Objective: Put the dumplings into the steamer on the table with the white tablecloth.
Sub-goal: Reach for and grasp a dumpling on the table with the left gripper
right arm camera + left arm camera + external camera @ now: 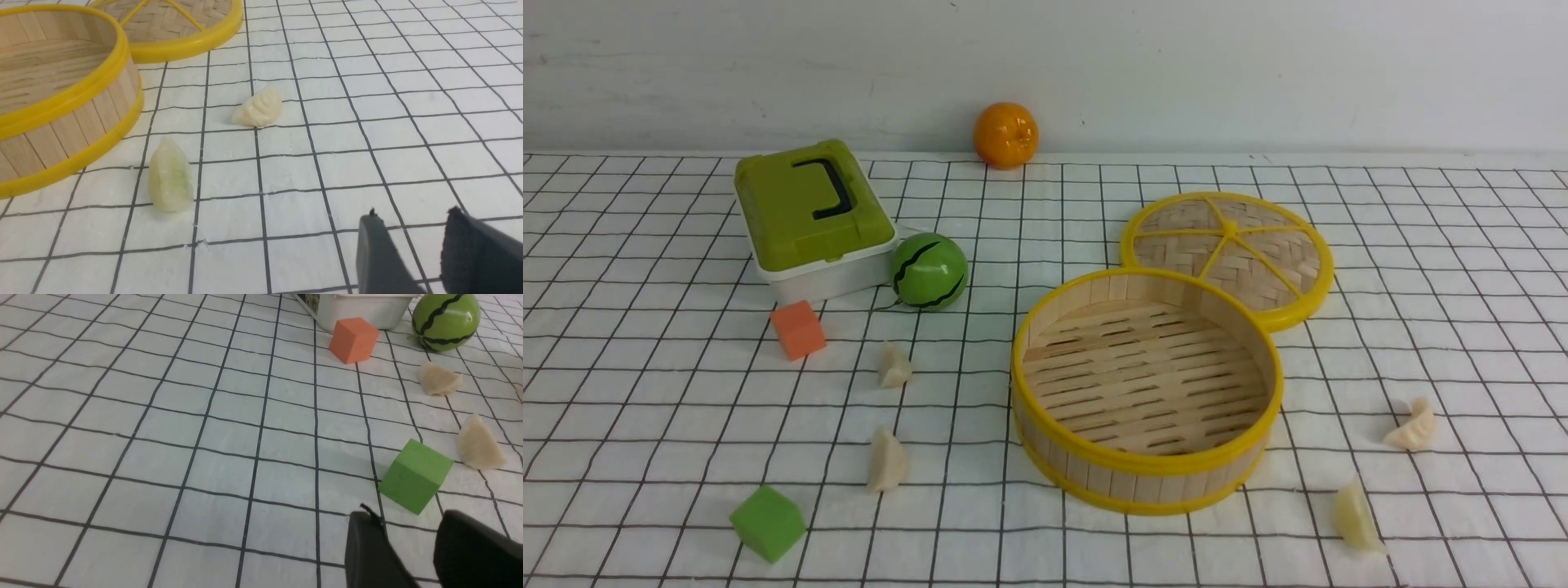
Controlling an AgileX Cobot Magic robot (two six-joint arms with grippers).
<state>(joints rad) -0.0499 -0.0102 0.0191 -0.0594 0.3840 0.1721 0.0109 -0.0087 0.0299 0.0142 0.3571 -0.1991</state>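
The steamer [1145, 467], a round bamboo basket with yellow rims, stands empty right of centre on the white tablecloth [1462, 269]. Two dumplings [894, 366] [886, 460] lie to its left and two more [1413, 426] [1356, 516] to its right. Neither gripper shows in the front view. In the left wrist view my left gripper [408, 516] is open over bare cloth, just short of a green cube [414, 475], with dumplings [478, 443] [439, 379] beyond. My right gripper [412, 216] is open and empty, apart from the dumplings [170, 176] [258, 107] beside the steamer [69, 96].
The flat woven lid [1229, 253] lies on the cloth by the steamer's far side. A green lidded box [809, 216], a toy watermelon [929, 271] and an orange cube [798, 329] sit at the back left, a green cube [768, 523] at the front left. An orange [1005, 135] rests by the wall.
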